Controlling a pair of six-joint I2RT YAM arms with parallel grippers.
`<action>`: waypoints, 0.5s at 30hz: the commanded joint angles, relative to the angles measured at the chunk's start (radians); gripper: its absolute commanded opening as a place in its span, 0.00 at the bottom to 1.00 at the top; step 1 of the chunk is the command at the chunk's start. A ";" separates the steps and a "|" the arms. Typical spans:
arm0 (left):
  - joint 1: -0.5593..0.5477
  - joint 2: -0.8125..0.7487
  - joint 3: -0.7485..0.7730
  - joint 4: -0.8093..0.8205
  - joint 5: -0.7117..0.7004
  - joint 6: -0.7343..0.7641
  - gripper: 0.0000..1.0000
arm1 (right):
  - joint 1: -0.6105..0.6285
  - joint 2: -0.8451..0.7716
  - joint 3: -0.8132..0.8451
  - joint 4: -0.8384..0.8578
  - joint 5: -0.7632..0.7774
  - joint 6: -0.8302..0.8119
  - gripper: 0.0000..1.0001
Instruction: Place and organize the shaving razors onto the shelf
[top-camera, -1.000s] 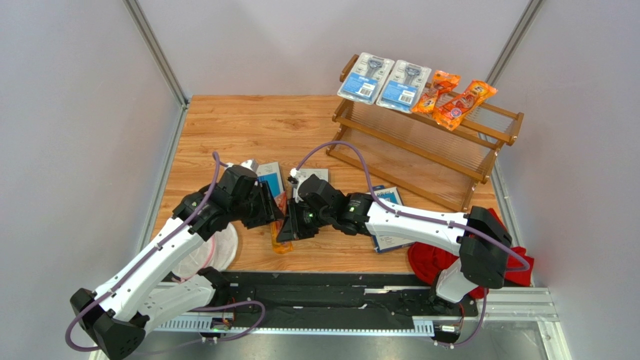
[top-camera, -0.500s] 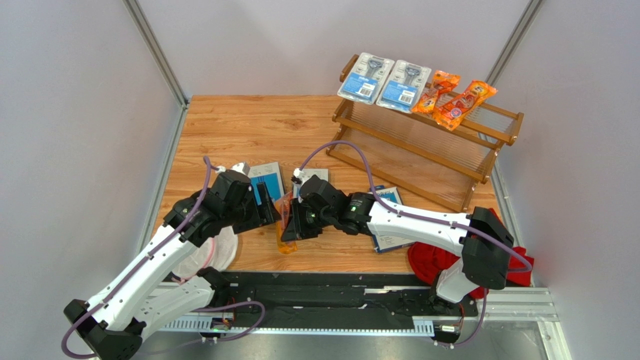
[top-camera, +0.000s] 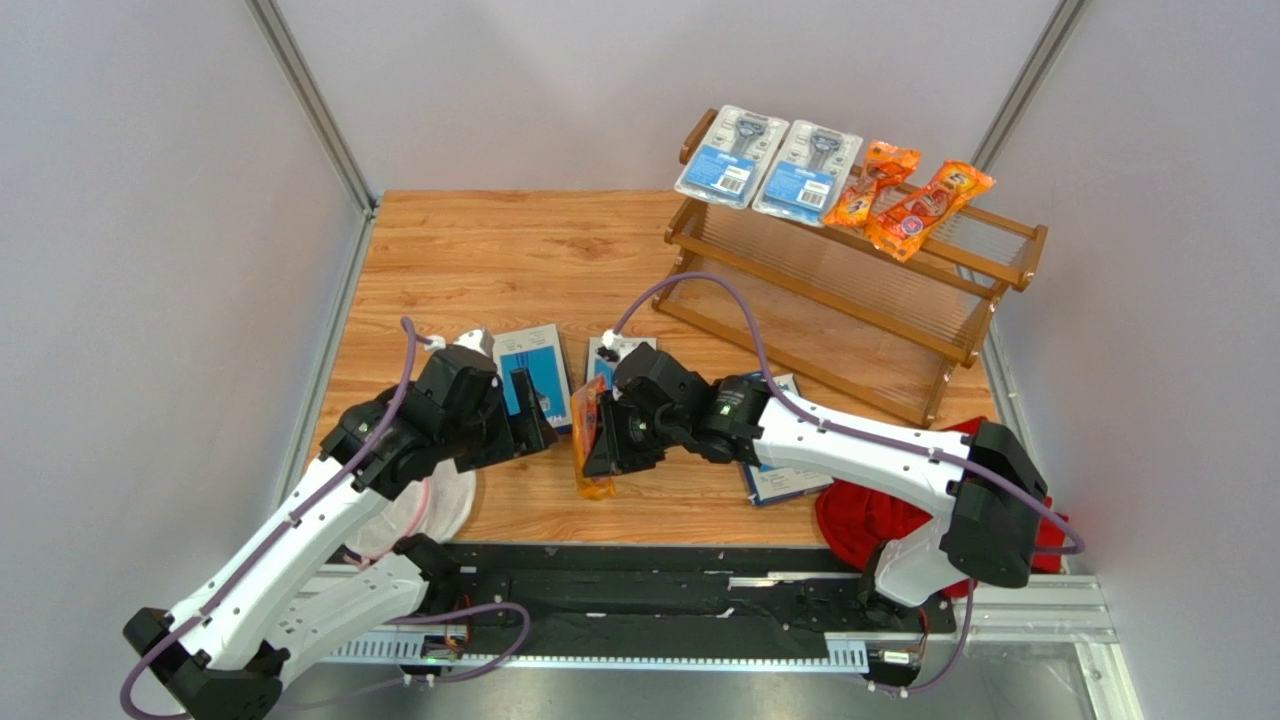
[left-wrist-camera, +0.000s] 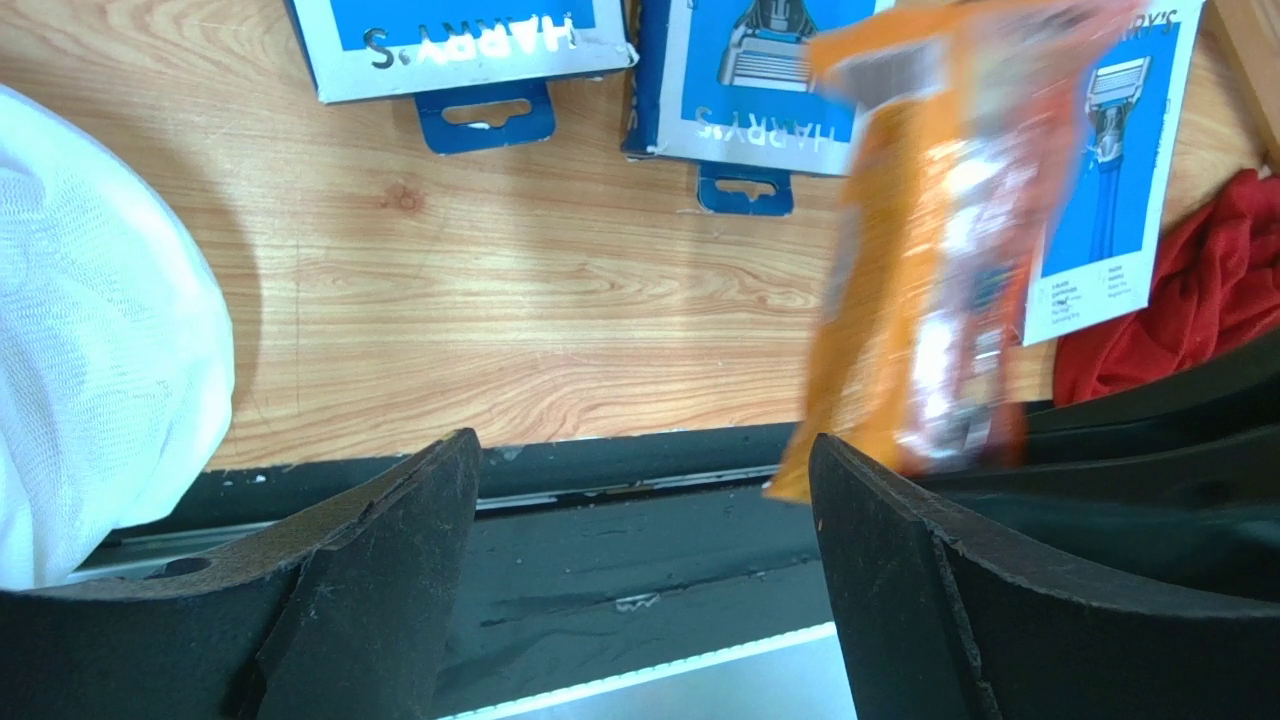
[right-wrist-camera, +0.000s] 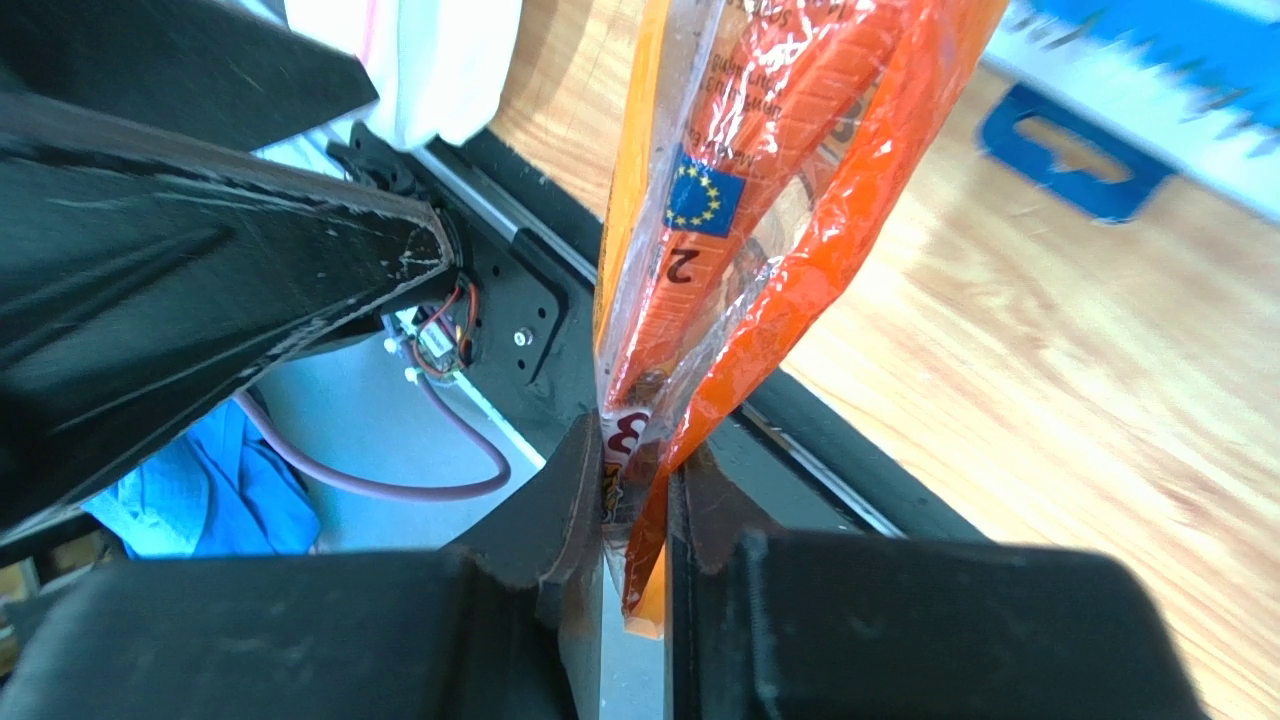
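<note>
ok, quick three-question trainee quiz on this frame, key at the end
1. True or false: the left gripper holds the orange razor bag.
2. How many razor packs lie on the top tier of the shelf? A two, B four, C six.
3. Fill in: the right gripper is ___ on that bag.
Key: 1 false; 2 B; 3 shut.

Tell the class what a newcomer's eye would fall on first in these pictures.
The orange razor bag pinched in the right gripper at mid-table, beside the open left gripper. Then the wooden shelf at the far right, four razor packs lined on its top tier.
</note>
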 joint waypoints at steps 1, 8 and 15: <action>-0.004 -0.030 -0.040 0.027 0.009 0.011 0.88 | -0.044 -0.082 0.095 -0.061 0.039 -0.063 0.00; -0.004 0.014 -0.129 0.085 0.088 0.022 0.89 | -0.102 -0.118 0.220 -0.183 0.055 -0.135 0.00; -0.006 0.019 -0.212 0.147 0.122 0.011 0.89 | -0.236 -0.168 0.335 -0.245 -0.028 -0.178 0.00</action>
